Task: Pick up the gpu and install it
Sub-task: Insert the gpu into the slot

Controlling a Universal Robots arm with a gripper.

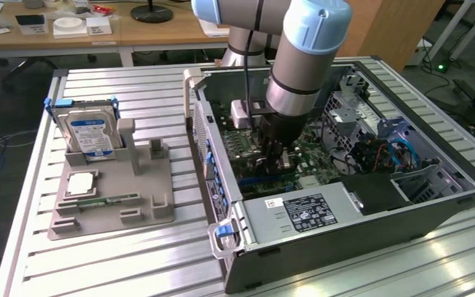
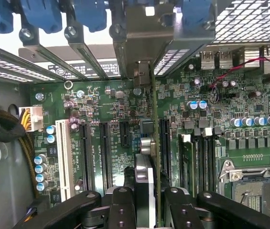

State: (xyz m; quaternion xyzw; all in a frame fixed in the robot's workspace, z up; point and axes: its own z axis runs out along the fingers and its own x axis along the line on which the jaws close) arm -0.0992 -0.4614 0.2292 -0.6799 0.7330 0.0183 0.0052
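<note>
Gpu (image 2: 146,167) edge-on, clamped in claw (image 2: 147,198), over motherboard (image 2: 101,119) slots; power supply label (image 1: 306,209) unreadable.

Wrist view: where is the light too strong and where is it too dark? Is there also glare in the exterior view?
In the wrist view, light through the rear slot openings washes out to white, while the gripper, shut on the gpu, sits in shade. In the exterior view, glare streaks the table at the exterior view's right, and the near wall of the case is dark.
</note>
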